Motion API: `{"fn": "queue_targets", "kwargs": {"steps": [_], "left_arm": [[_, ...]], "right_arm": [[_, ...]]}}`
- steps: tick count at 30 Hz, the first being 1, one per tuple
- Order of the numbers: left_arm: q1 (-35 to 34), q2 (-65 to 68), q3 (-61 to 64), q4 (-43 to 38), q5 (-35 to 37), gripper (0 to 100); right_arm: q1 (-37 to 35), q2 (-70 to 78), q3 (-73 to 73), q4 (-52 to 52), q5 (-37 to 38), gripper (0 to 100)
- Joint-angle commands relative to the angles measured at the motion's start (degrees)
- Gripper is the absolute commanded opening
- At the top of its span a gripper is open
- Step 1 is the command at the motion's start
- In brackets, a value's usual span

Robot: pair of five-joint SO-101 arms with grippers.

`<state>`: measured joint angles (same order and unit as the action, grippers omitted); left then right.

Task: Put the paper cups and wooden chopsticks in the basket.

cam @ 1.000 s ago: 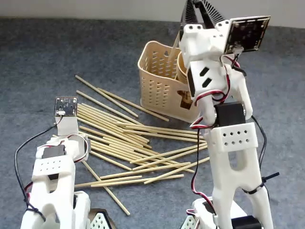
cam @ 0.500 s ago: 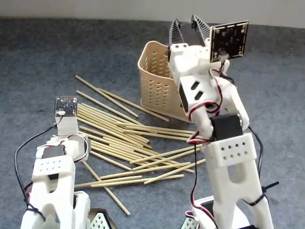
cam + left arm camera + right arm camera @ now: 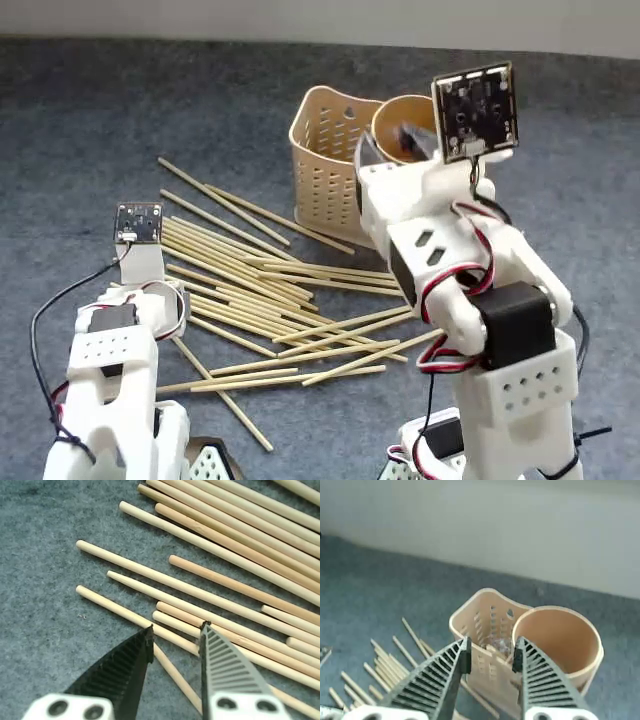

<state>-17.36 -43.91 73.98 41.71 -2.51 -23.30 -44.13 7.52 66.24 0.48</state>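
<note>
A cream basket (image 3: 325, 170) stands at the back of the grey carpet, with a tan paper cup (image 3: 408, 112) upright in one end of it. Many wooden chopsticks (image 3: 250, 290) lie scattered in front of the basket. My right gripper (image 3: 402, 140) hangs open and empty just before the cup. In the right wrist view, this gripper (image 3: 491, 647) frames the basket (image 3: 480, 625) and the cup (image 3: 560, 635). My left gripper (image 3: 177, 629) is open low over the chopsticks (image 3: 225, 555), and one stick runs under the gap between its tips.
Grey carpet (image 3: 120, 110) covers the table, with bare room to the left of and behind the basket. A pale wall (image 3: 495, 525) rises beyond the far edge. The left arm's body (image 3: 115, 350) stands at the front left.
The right arm has pulled back from above the basket toward the front and dropped lower, uncovering the cup in the basket. The left arm has not moved.
</note>
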Motion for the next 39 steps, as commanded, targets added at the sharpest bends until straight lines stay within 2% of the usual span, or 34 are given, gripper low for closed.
{"fn": "queue_targets", "kwargs": {"steps": [1,6,9,14,23,29,34,39], "left_arm": [[-0.6,-1.2,-0.2,-0.5,-0.3,16],[-0.6,-1.5,0.3,-0.7,-0.4,16],[-0.6,-1.5,0.8,-0.8,-0.4,16],[-0.6,-1.5,0.8,-0.8,-0.4,16],[-0.6,-1.5,0.8,-0.9,-0.4,16],[-0.6,-1.5,0.8,-0.9,-0.4,16],[-0.6,-1.5,1.8,-3.4,-0.4,16],[-0.6,-1.5,2.3,-4.5,-0.4,16]], "right_arm": [[-0.5,-4.4,-2.8,11.0,0.3,14.8],[6.0,-8.3,-0.5,18.2,0.3,14.8],[12.4,-9.0,4.4,19.9,-0.3,14.8],[19.3,-8.8,16.2,19.1,-11.3,14.8],[26.5,-8.7,29.8,19.0,-23.8,14.8],[32.4,-7.8,39.4,10.9,-25.2,14.8],[36.4,1.5,45.5,5.1,-25.4,14.8],[37.0,10.2,44.7,0.4,-28.0,14.8]]}}
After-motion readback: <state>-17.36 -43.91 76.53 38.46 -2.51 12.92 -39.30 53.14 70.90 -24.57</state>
